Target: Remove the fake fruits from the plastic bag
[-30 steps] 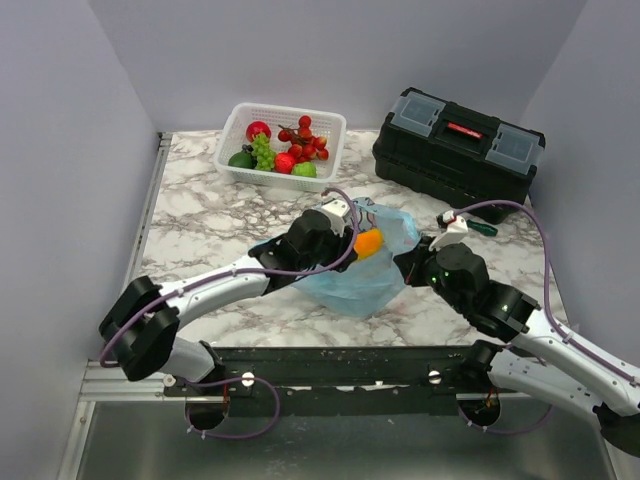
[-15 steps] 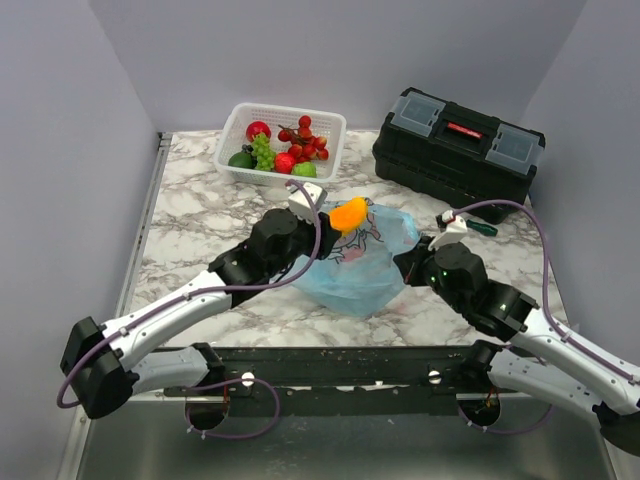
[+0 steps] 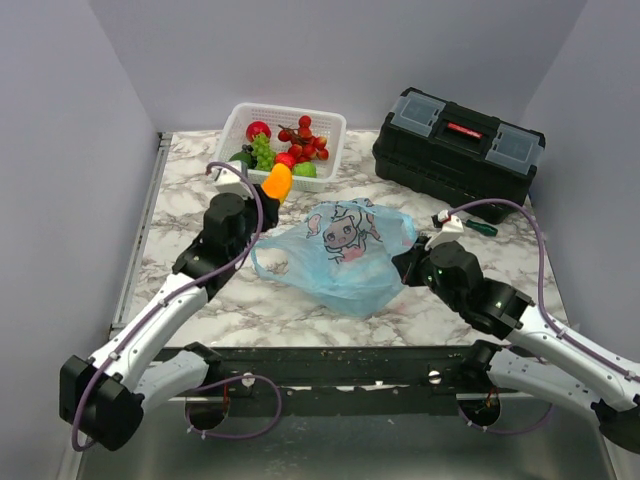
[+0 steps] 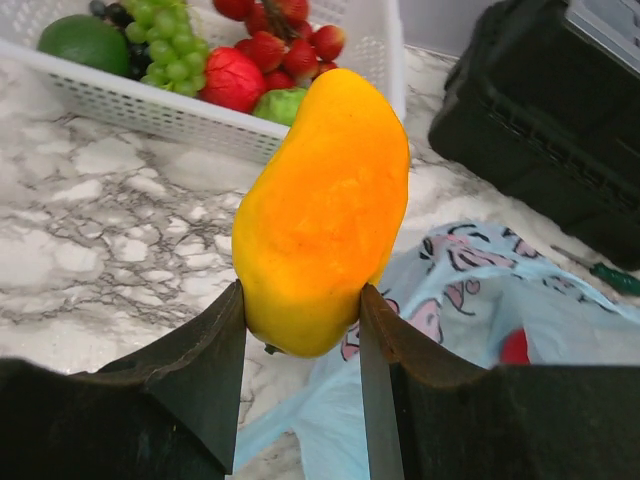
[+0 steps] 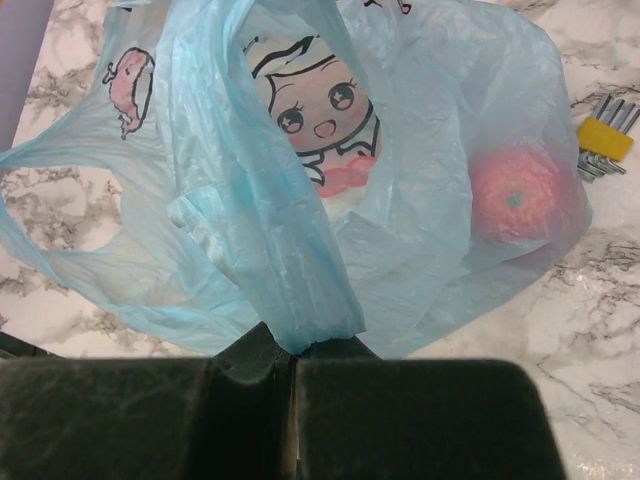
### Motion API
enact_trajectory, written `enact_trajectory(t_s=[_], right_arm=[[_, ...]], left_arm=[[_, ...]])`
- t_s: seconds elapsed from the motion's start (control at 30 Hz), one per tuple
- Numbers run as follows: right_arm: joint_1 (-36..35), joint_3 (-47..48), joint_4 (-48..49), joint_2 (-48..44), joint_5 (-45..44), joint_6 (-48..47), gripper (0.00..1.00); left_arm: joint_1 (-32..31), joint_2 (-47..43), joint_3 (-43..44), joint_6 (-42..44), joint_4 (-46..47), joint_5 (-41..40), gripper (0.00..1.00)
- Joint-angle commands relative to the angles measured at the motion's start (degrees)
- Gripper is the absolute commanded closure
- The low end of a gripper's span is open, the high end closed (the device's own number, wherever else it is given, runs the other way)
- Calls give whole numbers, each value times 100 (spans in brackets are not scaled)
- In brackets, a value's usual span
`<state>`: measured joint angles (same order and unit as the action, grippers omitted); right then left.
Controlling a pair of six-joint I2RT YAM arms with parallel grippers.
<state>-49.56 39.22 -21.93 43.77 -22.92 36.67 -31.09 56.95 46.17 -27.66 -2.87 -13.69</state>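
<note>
Swinging off the plastic bag (image 3: pixel 345 270), the left gripper (image 4: pixel 300 298) had carried the clamped yellow-orange piece (image 4: pixel 325 200) near the white basket (image 3: pixel 334 150). The right gripper (image 5: pixel 293 362) pinched the cartoon-printed bag; a red fruit (image 5: pixel 515 195) lay inside.

The plastic bag (image 3: pixel 345 262) is showing as thin, translucent light-blue film, crinkling and catching soft glints, with a red fruit (image 5: pixel 515 197) glowing dimly through it. The yellow-orange piece (image 4: pixel 322 205) is looking like smooth plastic with a faint satin sheen. The left fingers (image 4: pixel 205 370) are reading as matt black. The marble-patterned tabletop (image 3: pixel 190 215) is appearing smooth and lightly glossy. At the far side, the white lattice basket (image 3: pixel 335 130) is looking like moulded plastic, and the toolbox (image 3: pixel 458 150) is appearing as matt black plastic.
</note>
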Motion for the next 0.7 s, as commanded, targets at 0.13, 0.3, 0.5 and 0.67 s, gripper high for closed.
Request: enact_trajectory(t_s=[0.13, 0.3, 0.5, 0.67], right_arm=[[-37, -2, 91, 12, -90, 34, 99], [-37, 11, 144, 55, -88, -31, 99], [-36, 103, 120, 84, -142, -148, 99], [-36, 75, 79, -37, -184, -142, 99]], left_arm=[[1461, 697, 361, -1207, -522, 978, 100], [1837, 1304, 772, -1865, -425, 1134, 100], [2169, 2390, 1761, -2648, -364, 1798, 100], [2474, 3486, 2684, -3379, -109, 2520, 100]])
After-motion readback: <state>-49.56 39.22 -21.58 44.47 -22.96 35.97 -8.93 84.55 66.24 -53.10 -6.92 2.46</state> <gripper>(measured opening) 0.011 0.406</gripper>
